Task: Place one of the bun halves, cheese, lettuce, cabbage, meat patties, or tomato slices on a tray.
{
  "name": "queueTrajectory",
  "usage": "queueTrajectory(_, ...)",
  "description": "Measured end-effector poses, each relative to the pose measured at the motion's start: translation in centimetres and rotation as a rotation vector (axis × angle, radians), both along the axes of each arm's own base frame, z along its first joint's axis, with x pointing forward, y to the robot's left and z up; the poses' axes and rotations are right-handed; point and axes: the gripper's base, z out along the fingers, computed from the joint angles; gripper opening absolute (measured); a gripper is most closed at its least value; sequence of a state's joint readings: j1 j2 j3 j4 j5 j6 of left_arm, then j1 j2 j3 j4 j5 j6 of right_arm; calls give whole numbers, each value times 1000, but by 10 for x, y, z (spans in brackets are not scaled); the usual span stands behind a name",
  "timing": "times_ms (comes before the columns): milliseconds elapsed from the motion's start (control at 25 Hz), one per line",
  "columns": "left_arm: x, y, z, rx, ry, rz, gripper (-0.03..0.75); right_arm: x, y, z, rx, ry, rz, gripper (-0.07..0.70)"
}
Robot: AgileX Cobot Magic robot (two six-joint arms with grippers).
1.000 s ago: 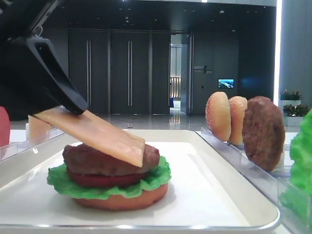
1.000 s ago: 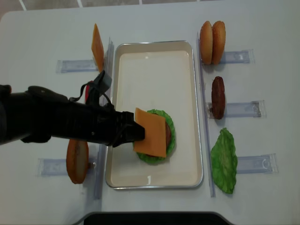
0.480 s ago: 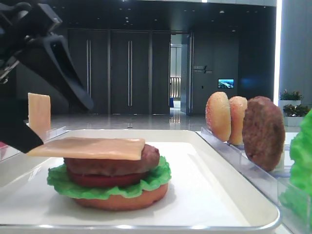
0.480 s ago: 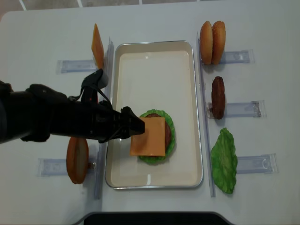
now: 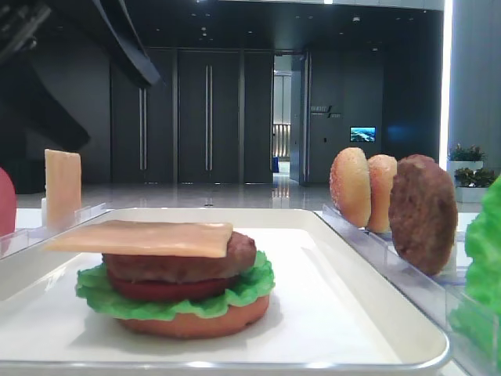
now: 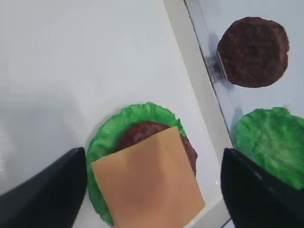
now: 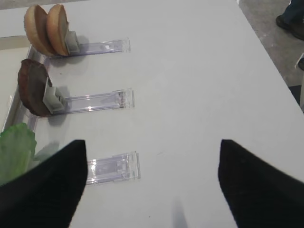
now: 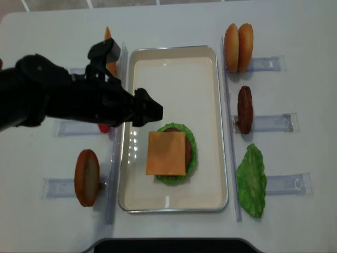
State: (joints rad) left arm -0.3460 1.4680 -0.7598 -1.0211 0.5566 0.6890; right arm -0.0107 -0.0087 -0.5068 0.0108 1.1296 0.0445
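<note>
Where the white tray (image 8: 210,105) sits mid-table (image 8: 295,31): one stack, near end, slightly right of centre. Top to bottom: cheese (image 8: 166,153), thin flat square, pale peach-orange, lying level and overhanging the stack on the left; brown meat patty (image 5: 235,254), thick, mottled; dark red tomato slice (image 5: 168,289); ruffled green lettuce (image 5: 254,282); tan bun half (image 5: 196,323) touching the tray floor.

Left hand (image 8: 148,109): fingers spread wide, holding nothing, raised above the tray and clear of the cheese. Right hand (image 7: 152,183): fingers apart, holding nothing, over bare table beside the right-side racks (image 7: 102,99).

On edge in clear racks, right of tray: two bun halves (image 8: 238,40), pale speckled crust; spare patty (image 8: 245,109); loose lettuce leaf (image 8: 252,180). Left of tray: second cheese slice (image 5: 63,186) upright; bun half (image 8: 87,177); red disc (image 8: 104,128), mostly hidden under the left arm.
</note>
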Motion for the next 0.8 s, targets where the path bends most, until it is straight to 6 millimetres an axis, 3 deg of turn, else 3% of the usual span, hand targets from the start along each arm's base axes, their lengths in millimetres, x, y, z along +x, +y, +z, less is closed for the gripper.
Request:
queueTrajectory(200, 3, 28, 34, 111, -7, 7, 675, 0, 0, 0, 0, 0, 0, 539)
queueTrajectory(440, -6, 79, 65, 316, -47, 134, 674, 0, 0, 0, 0, 0, 0, 539)
queueTrajectory(600, -10, 109, 71, 402, -21, 255, 674, 0, 0, 0, 0, 0, 0, 539)
queueTrajectory(800, -16, 126, 68, 523, 40, 309, 673, 0, 0, 0, 0, 0, 0, 539)
